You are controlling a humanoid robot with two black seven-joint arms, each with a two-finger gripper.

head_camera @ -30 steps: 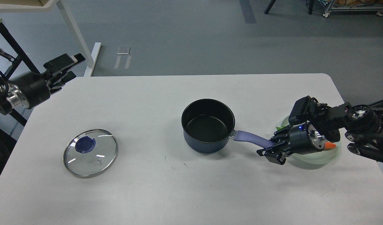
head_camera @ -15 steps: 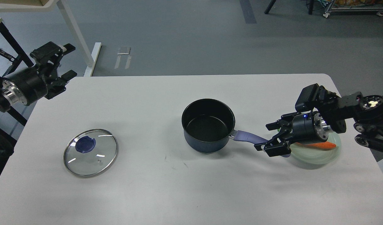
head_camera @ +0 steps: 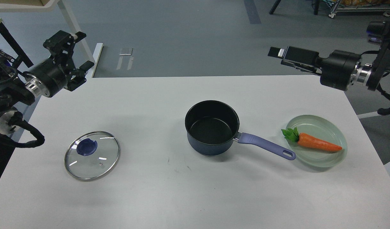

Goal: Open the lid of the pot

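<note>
White table (head_camera: 169, 197) carries glass lid (head_camera: 92, 155), pot (head_camera: 212, 128), plate (head_camera: 322, 159).

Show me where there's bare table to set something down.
Widest free patches: the front strip below the lid and pot, the gap between those two, and the back strip behind the pot. Crowded: the right side, where the pot handle nearly meets the carrot plate.

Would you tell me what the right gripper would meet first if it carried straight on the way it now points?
Probably nothing: the right gripper points left, level above the table's far edge; depth is uncertain.
</note>
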